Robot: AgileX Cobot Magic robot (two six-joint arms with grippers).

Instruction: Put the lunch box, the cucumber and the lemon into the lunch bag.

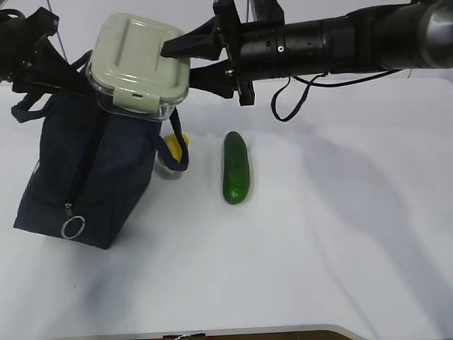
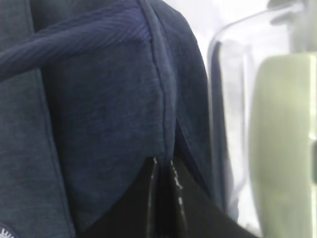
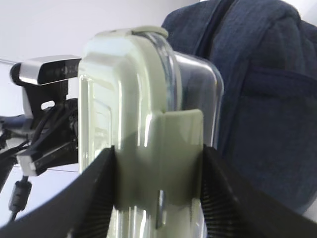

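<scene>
My right gripper (image 1: 178,62) holds the lunch box (image 1: 138,60), clear glass with a pale green lid, tilted just above the top of the navy lunch bag (image 1: 85,177). In the right wrist view the jaws press both sides of the lunch box (image 3: 148,124) at a side clip. My left gripper (image 1: 74,81) is shut on the bag's upper fabric edge; in the left wrist view the closed fingertips (image 2: 153,171) pinch a seam of the lunch bag (image 2: 109,109). The cucumber (image 1: 236,167) lies on the table right of the bag. The lemon (image 1: 173,145) sits beside the bag, partly behind a handle.
A metal ring pull (image 1: 73,227) hangs at the bag's lower front. A black cable (image 1: 287,106) droops under the right arm. The white table (image 1: 333,234) stretches to the right and front of the cucumber.
</scene>
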